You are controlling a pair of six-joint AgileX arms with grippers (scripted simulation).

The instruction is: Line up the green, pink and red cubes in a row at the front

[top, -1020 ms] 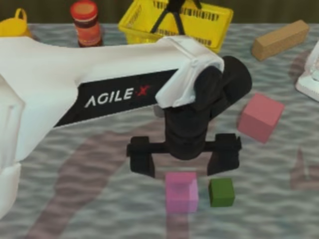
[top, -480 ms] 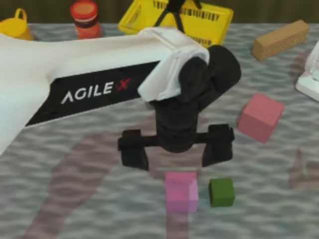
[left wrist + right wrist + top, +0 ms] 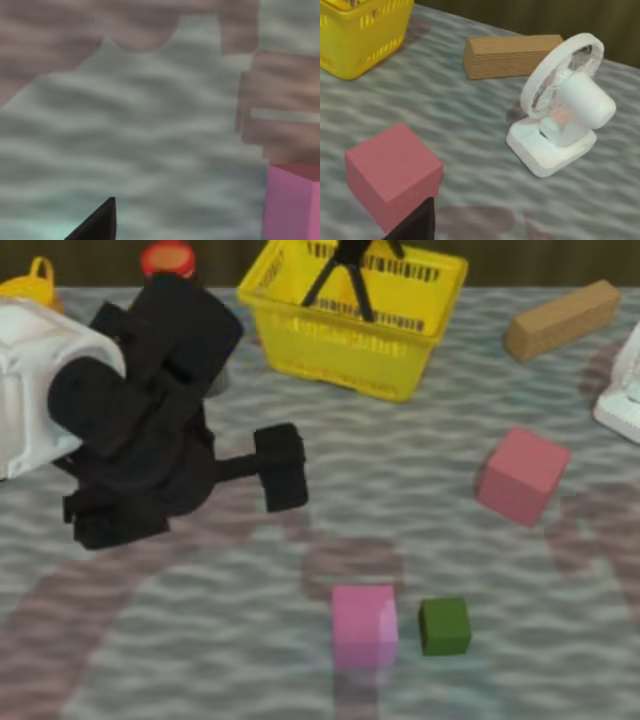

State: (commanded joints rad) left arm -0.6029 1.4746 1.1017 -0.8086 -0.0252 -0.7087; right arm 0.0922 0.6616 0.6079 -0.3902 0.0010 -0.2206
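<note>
Near the front edge of the surface, the pink cube (image 3: pixel 364 626) and the smaller green cube (image 3: pixel 444 626) sit side by side with a narrow gap between them, the green one on the right. Both rest flat and free of any gripper. Farther back and to the right, well apart from this pair, the red cube (image 3: pixel 522 476) sits turned at an angle to the surface's edges; the right wrist view shows it (image 3: pixel 392 173) close below that camera.

Left of the cubes and well apart from them, the left gripper (image 3: pixel 185 485) hangs over the left half of the surface with its fingers spread wide and holding nothing; one finger (image 3: pixel 281 467) points toward the centre. The left wrist view shows a dark fingertip (image 3: pixel 97 222) and a corner of the pink cube (image 3: pixel 292 202).

Only a dark fingertip (image 3: pixel 415 222) of the right gripper shows, beside the red cube; whether its fingers are spread or pressed together cannot be told.

Along the back stand a yellow basket (image 3: pixel 340 335), a red-capped jar (image 3: pixel 168 258) and a yellow container (image 3: pixel 33 285). A tan block (image 3: pixel 562 319) lies at back right, and a white fan (image 3: pixel 560 125) stands at the right edge. No legible writing appears on any item.
</note>
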